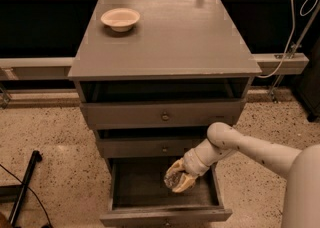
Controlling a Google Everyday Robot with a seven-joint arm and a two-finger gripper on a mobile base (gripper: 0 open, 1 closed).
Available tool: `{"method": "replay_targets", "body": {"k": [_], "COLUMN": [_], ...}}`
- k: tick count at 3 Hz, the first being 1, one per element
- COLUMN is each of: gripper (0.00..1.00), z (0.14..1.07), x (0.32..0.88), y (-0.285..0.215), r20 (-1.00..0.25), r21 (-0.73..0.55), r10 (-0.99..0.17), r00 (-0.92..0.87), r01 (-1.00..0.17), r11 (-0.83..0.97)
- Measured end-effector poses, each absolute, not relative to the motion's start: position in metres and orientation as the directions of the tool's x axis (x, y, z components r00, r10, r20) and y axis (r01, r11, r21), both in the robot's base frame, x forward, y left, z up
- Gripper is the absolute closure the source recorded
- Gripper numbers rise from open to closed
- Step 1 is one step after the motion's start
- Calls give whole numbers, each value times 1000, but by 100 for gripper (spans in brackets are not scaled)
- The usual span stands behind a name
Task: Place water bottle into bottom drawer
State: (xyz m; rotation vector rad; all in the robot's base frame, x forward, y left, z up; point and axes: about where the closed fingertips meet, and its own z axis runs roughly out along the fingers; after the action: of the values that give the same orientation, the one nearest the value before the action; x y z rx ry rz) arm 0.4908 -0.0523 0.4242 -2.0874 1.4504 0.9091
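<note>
I see my gripper (178, 181) clamped on the crinkled clear plastic water bottle (171, 176), holding it low inside the open grey bottom drawer (150, 217), above its dark wood-grain floor.

The cream-white, smooth-shelled robot arm (255, 148) sweeps in from the lower right, outside the grey wooden counter's (170, 42) front right corner, and reaches left beneath the front edge. A rounded joint (220, 134) turns it downward, and the paler wrist section (196, 161) slants down and to the left. The tan two-finger gripper (178, 181) hangs well below the front edge, just right of its midpoint, pointing down-left. Its fingers are clamped on the small clear crinkled plastic water bottle (173, 177), pinned between them.
</note>
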Motion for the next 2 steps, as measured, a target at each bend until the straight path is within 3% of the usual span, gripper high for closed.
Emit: {"method": "replay_targets", "body": {"k": [2], "gripper": [100], "z": [363], "x": [519], "y": [-82], "r20": [-822], "r21": [-45], "r10": [-547], "r00": [157], "r01": [-976], "r11": [-213]}}
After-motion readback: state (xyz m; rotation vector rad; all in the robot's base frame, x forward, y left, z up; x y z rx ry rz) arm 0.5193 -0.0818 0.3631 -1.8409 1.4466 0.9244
